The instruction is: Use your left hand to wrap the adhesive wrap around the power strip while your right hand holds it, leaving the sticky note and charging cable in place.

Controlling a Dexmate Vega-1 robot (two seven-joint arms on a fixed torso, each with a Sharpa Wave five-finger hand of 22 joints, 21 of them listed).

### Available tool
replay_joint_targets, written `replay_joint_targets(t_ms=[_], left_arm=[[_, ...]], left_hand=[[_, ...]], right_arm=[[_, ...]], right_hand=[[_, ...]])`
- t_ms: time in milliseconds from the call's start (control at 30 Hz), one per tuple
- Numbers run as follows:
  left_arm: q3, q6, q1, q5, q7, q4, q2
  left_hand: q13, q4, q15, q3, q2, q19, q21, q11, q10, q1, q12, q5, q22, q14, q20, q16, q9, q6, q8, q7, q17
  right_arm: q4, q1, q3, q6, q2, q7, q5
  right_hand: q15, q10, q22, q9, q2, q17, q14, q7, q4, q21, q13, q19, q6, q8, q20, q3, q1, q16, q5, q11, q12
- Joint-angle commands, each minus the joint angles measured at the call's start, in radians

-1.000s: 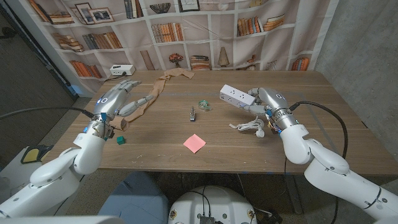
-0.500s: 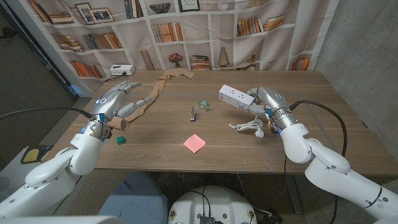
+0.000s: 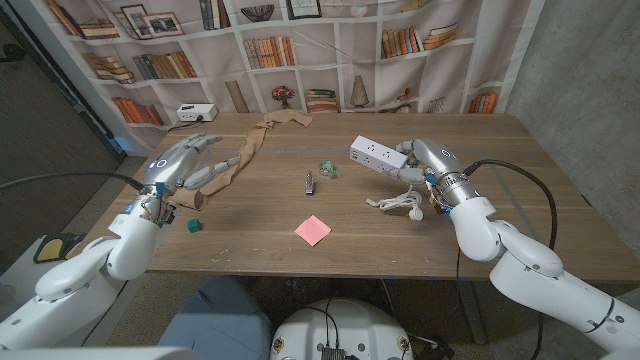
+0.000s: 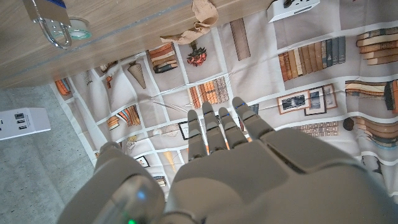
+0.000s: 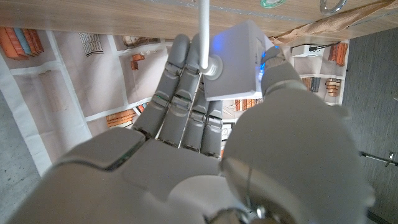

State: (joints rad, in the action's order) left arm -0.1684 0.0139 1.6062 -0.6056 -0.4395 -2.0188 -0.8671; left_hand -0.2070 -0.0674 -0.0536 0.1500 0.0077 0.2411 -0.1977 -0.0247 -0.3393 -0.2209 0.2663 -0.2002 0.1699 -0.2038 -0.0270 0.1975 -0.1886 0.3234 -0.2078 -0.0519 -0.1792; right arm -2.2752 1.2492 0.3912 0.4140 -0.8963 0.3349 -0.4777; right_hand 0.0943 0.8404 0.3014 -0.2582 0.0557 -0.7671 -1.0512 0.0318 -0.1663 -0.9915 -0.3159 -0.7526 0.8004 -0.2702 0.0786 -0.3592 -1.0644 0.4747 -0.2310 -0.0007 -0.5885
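While your right robot hand holds the white rectangular power strip lifted off the wooden table, your left robot hand hovers above the table's left side with its fingers straight, apart, and holding nothing. The right wrist view shows the right robot hand's fingers behind the power strip's end and the thumb against its side, with a white cord leaving that end. From the head view, the strip's sockets face upward and it points toward the middle of the table.

Just beside the left robot hand lies the long tan strip of adhesive wrap, running from a small roll near the left robot hand's wrist up to a crumpled end at the table's far edge. The fingertips do not touch it.

Below the right robot hand, the power strip's coiled white cord hangs in the air. A pink square sticky note lies near the front edge, in the middle. Between the two robot hands sit a small metal padlock and a small greenish clear object. A small green cube lies near your left forearm.
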Motion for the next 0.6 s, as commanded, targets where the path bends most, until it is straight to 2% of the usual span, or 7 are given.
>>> replay_joint_targets(t_ms=[33,600], left_arm=[[-0.007,0.007,-0.005,0.0,0.026,0.024,-0.008],[0.013,0.061,-0.008,-0.007,0.046,0.008,-0.009]], left_hand=[[-0.003,0.0,0.005,-0.004,0.003,0.003,0.0,0.004,-0.002,0.008,0.0,-0.008,0.004,0.0,-0.007,-0.002,-0.001,-0.001,0.0,0.004,-0.002],[-0.004,0.001,0.006,-0.006,0.006,0.005,0.002,-0.008,-0.016,0.011,0.001,-0.011,0.004,-0.018,-0.015,0.001,-0.001,-0.003,0.003,0.001,-0.002]], right_arm=[[0.008,-0.014,0.009,0.004,0.003,-0.009,0.003],[0.014,-0.018,0.01,-0.004,0.001,-0.006,0.009]], right_hand=[[0.138,0.118,0.0,-0.004,-0.166,-0.005,-0.084,-0.07,0.005,-0.008,-0.084,0.005,0.076,-0.002,0.038,-0.02,-0.159,-0.006,-0.002,-0.112,-0.045],[0.138,0.117,-0.009,-0.006,-0.165,-0.013,-0.087,-0.07,0.005,-0.025,-0.084,0.011,0.077,0.0,0.04,-0.022,-0.158,-0.014,-0.002,-0.113,-0.044]])
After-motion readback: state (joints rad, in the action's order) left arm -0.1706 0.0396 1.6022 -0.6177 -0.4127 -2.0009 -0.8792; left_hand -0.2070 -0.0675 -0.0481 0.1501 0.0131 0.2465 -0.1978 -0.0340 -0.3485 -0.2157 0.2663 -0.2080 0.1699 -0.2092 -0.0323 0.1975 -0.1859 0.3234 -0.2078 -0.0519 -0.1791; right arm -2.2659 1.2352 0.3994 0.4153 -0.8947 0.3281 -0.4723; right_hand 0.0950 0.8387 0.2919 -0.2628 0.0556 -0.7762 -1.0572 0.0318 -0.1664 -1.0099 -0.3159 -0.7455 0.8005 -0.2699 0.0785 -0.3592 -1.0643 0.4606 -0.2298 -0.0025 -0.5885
